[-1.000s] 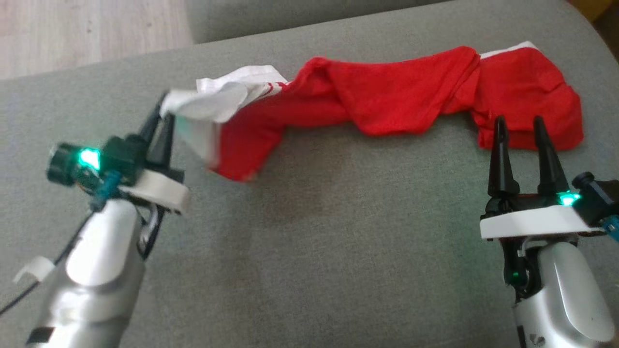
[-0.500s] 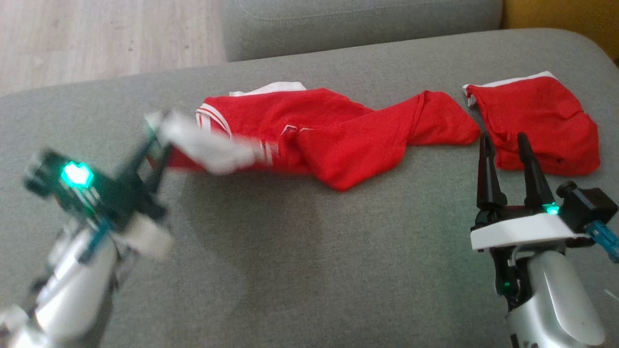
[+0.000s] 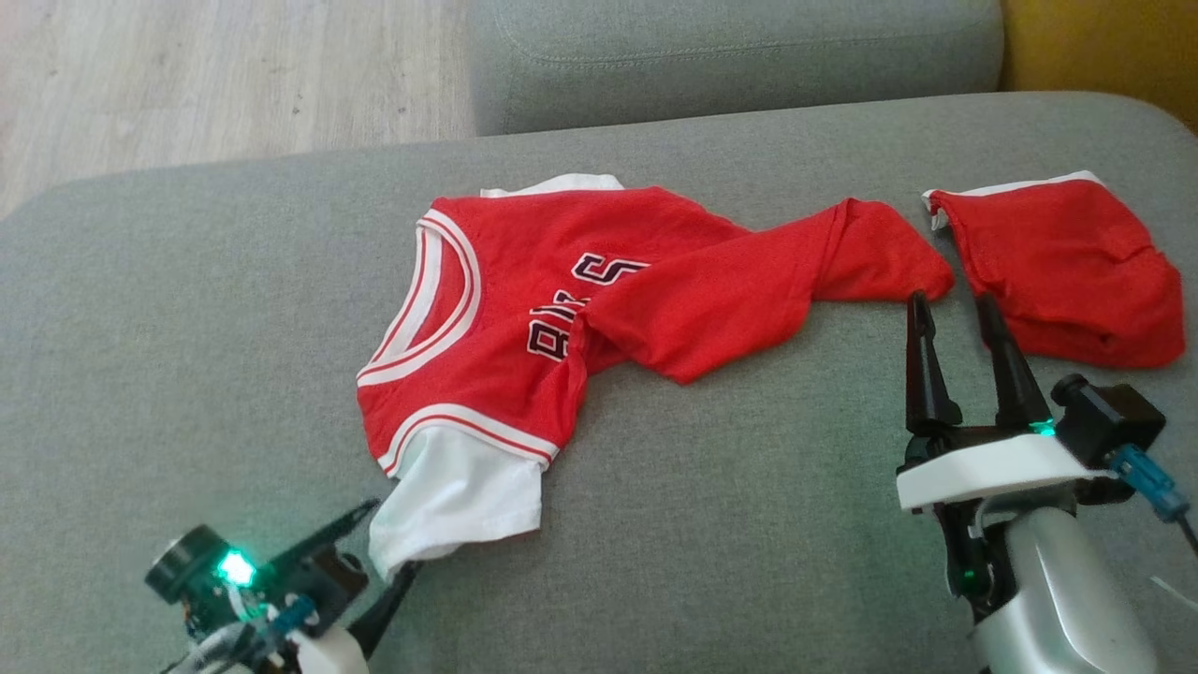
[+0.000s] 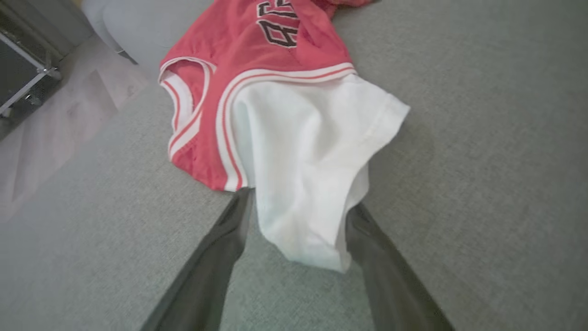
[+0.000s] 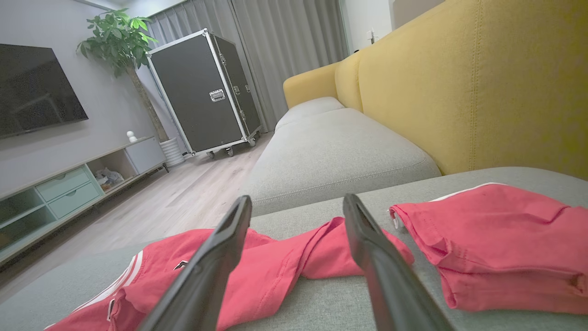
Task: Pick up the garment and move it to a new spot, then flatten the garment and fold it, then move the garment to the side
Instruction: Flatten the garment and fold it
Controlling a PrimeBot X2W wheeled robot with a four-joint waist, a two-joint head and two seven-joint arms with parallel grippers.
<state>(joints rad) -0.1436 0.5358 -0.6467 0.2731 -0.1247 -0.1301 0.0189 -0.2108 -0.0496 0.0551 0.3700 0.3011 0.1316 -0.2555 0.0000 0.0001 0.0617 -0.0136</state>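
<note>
Jersey [image 3: 505, 281] now laid out, sleeve [image 4: 303, 161] between parted left fingers [image 4: 216, 262]

Soft even daylight, faint shadows; left claw [image 4: 301, 201] blurred close-up; wrist-view edges stretched, perhaps washed.

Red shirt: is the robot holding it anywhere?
Nothing is held. The left fingers stand apart around the white sleeve, not pinching it; the right fingers are open, empty.

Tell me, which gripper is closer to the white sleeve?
Left. The left gripper has its open fingers either side of the white sleeve. The right gripper is far across the sofa, at the jersey's other end, beside the shorts.
</note>
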